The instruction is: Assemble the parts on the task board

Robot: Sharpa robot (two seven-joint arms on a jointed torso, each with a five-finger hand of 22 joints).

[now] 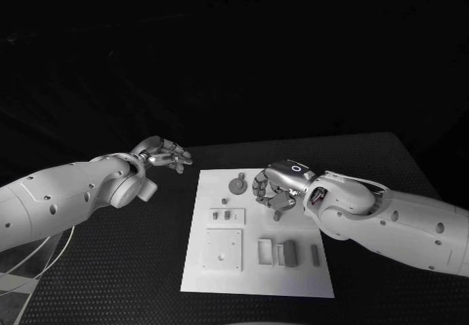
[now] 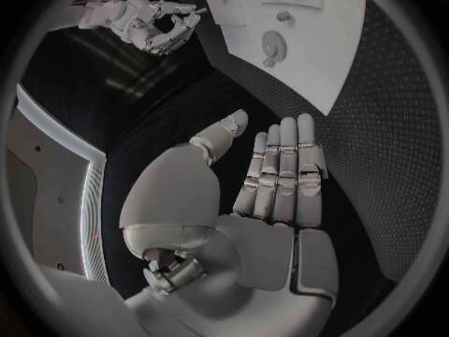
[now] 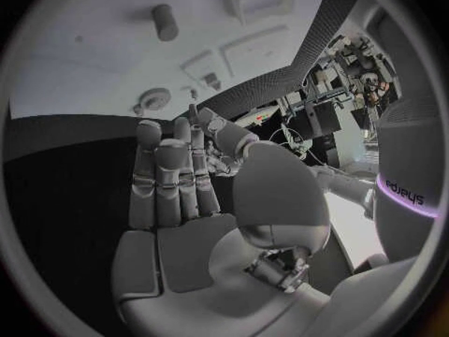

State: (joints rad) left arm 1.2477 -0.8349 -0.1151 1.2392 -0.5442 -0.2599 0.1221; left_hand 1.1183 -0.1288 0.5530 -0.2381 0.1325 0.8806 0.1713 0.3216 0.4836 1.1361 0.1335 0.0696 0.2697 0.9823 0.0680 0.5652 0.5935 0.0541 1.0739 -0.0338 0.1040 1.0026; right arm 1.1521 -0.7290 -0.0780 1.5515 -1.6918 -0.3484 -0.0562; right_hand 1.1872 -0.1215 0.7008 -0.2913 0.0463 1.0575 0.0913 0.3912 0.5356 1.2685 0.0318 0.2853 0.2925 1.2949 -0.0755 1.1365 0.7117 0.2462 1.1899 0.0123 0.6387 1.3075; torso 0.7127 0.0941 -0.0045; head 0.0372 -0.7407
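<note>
We are working with the right hand (image 1: 276, 188) over the far half of the white board (image 1: 293, 277), just beside the round disc (image 1: 238, 184). Its thumb is closing against its curled fingers, and something slim seems to be sitting at the tips. We cannot tell whether it is really pinching a part or closing on nothing. The left hand (image 1: 164, 154) is hovering off the board's far left corner over the black table (image 1: 117, 284). Its fingers are lying side by side with the thumb apart, and it is holding nothing.

We judge that we are placing or picking a small part near the disc. To do that well, we should be keeping the wrist steady, lining any slim piece up straight above its hole, and lowering it without leaning on it. The left hand should be staying clear, or bracing the board's edge if the board starts sliding.

On the one board we are counting:
- one round disc
- three short pegs, two (image 1: 225, 200) near the disc and one (image 1: 278, 217) just under the right hand
- one pair of small pieces (image 1: 227, 215) in a shallow tray
- one square plate (image 1: 223, 249)
- two open frames and one solid block standing side by side
- one narrow bar (image 1: 316, 254)

The smallest pieces are too small for us to be sure of.
</note>
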